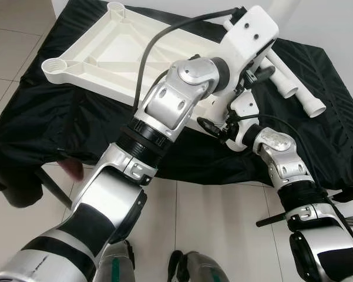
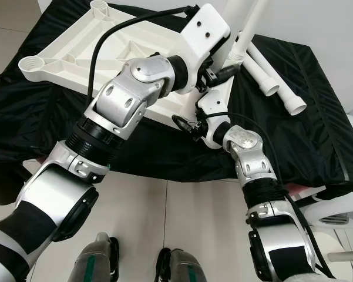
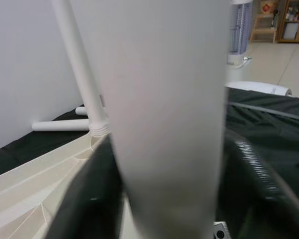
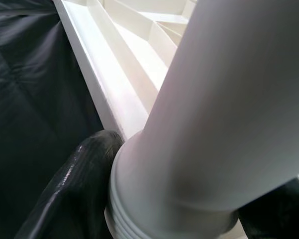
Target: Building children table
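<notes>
Black cloth (image 1: 59, 111) over bench — white tabletop (image 1: 114, 56) lies upside down. Left end effector (image 3: 164, 199) and right end effector (image 4: 174, 209) both pinch one upright table leg (image 2: 246, 23) at its corner; two spare legs (image 2: 279, 82) alongside.

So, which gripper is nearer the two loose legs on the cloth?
Right. The left gripper is well above the loose legs; the right gripper is lower, at the tabletop's near edge, nearer to them.
</notes>
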You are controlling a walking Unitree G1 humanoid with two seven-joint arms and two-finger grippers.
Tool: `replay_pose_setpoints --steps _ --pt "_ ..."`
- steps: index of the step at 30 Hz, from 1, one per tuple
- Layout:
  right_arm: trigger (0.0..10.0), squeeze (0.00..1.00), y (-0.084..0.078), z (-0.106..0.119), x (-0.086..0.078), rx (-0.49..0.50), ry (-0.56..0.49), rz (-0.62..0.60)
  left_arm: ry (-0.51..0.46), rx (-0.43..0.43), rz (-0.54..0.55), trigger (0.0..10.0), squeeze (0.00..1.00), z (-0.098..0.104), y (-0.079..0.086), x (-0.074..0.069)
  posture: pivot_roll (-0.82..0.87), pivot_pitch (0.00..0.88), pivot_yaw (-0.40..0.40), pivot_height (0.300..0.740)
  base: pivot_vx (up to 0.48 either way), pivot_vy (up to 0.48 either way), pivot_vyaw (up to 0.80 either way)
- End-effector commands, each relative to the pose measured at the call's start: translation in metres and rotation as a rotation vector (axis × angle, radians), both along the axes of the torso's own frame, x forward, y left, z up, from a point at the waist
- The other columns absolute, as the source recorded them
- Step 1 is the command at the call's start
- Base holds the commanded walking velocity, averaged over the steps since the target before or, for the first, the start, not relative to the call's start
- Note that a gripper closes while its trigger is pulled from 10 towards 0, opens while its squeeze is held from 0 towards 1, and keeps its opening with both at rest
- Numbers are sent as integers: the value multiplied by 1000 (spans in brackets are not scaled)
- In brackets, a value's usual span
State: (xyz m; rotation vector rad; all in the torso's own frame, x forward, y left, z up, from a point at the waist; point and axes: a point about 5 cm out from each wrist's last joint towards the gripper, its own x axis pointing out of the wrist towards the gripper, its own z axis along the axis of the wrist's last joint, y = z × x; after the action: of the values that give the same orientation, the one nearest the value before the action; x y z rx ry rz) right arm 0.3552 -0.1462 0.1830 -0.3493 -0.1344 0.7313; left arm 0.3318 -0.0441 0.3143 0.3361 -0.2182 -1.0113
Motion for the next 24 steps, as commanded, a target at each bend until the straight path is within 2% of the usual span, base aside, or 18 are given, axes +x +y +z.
replay_pose_setpoints --steps 1,16,17,18,24 --pt "10000 0 -7 0 0 -13 -8 -21 4 30 -61 0 0 0 -13 -8 119 89 -108 740 0 0 0" --pt "10000 0 -9 -4 0 25 2 -72 -6 25 -50 0 0 4 -10 -6 120 95 -104 740 0 0 0" --pt "10000 0 -10 -5 1 45 13 -78 -11 31 -43 7529 0 5 -10 -5 120 95 -104 740 0 0 0" --pt "10000 1000 -11 -5 1 72 30 -85 -10 34 -37 10000 0 5 -11 -4 120 99 -105 740 0 0 0" --pt "10000 1000 -8 -2 -1 143 28 -71 -11 9 -4 10000 0 11 -8 0 123 104 -106 740 0 0 0"
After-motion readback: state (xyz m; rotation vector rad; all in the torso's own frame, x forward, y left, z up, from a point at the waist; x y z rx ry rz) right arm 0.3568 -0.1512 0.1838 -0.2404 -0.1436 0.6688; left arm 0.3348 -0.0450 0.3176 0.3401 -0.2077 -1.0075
